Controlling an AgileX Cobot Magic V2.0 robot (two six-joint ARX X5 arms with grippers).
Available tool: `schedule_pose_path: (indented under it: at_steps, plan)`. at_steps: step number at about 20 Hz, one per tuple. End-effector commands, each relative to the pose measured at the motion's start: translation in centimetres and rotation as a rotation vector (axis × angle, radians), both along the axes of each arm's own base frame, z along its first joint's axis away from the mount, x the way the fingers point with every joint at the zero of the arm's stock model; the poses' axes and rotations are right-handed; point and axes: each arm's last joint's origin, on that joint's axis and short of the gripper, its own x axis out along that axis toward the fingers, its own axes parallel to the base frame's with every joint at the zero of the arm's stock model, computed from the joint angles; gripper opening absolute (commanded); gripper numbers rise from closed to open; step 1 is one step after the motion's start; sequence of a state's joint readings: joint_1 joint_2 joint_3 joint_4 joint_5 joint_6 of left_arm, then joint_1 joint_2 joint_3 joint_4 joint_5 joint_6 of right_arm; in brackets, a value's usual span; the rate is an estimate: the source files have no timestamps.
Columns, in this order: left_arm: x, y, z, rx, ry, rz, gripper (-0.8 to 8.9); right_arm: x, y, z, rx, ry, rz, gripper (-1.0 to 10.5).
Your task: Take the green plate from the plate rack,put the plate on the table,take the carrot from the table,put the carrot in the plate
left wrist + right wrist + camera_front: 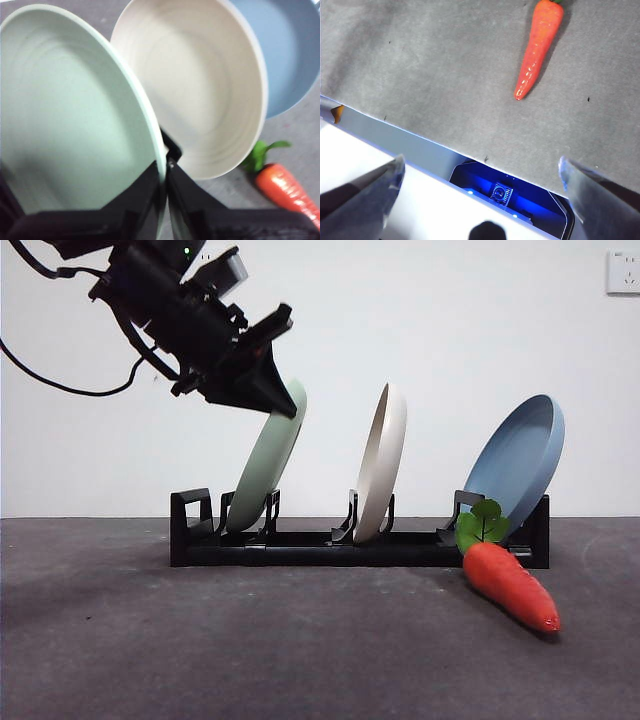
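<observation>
Dark grey matte bench (150,640): left end effector (285,400) slants down, clamped on the pale mint-green round plate's (265,465) top rim in the black plastic rack (300,545); right end effector (480,172) hangs wide open, its tips blurred.

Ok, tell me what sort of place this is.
Probably a robot test bench, not a kitchen: a bare white wall, a grey table, a toy carrot beside a plate rack, and a black claw gripping the green plate.
</observation>
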State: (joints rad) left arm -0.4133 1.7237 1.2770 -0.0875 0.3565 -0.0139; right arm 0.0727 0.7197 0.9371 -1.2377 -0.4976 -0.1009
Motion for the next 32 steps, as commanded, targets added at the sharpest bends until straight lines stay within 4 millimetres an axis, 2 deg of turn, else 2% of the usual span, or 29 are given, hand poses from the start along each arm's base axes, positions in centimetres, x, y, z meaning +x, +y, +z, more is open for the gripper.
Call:
schedule_pose_path:
  at_steps: [1,5,8,10,13,15,17,20,22,24,27,32]
  plan:
    - [-0.2,0.1,2.2,-0.055,-0.048,-0.011,-0.08,0.0,0.0,0.1,0.003,-0.001,-0.002,6.6]
    - [-0.4,0.0,5.4,-0.106,-0.031,-0.072,-0.08,0.0,0.0,0.1,0.003,-0.001,-0.002,6.6]
    - [-2.1,0.0,8.6,-0.075,0.020,-0.131,-0.08,0.0,0.0,0.1,0.004,-0.002,-0.002,6.6]
    - [-4.6,0.2,11.1,0.008,0.005,-0.172,-0.08,0.0,0.0,0.1,0.004,-0.002,-0.002,6.6]
    - [-9.8,0.4,14.3,0.188,-0.103,-0.104,-0.08,0.1,0.0,0.1,0.004,-0.008,-0.002,6.6]
    - [-13.6,0.2,15.8,0.265,-0.155,-0.121,-0.08,0.2,0.0,0.2,0.006,-0.022,-0.004,6.6]
    - [-16.4,-0.3,16.1,0.334,-0.155,-0.166,-0.08,0.3,0.0,0.3,0.012,-0.030,-0.010,6.6]
    - [-18.8,-2.0,15.0,0.538,-0.157,-0.166,-0.06,0.4,0.1,0.3,0.013,-0.041,-0.010,6.6]
    - [-19.8,-3.6,14.0,0.596,-0.170,-0.201,-0.06,0.4,0.1,0.3,0.012,-0.042,-0.011,6.6]
    - [-20.5,-4.9,12.0,0.652,-0.171,-0.220,-0.06,0.4,0.1,0.3,0.012,-0.043,-0.010,6.6]
    - [-20.7,-6.6,7.1,0.716,-0.162,-0.244,-0.06,0.4,0.1,0.3,0.013,-0.043,-0.010,6.6]
    - [-20.6,-7.9,-0.2,0.773,-0.186,-0.306,-0.06,0.4,0.1,0.3,0.013,-0.044,-0.010,6.6]
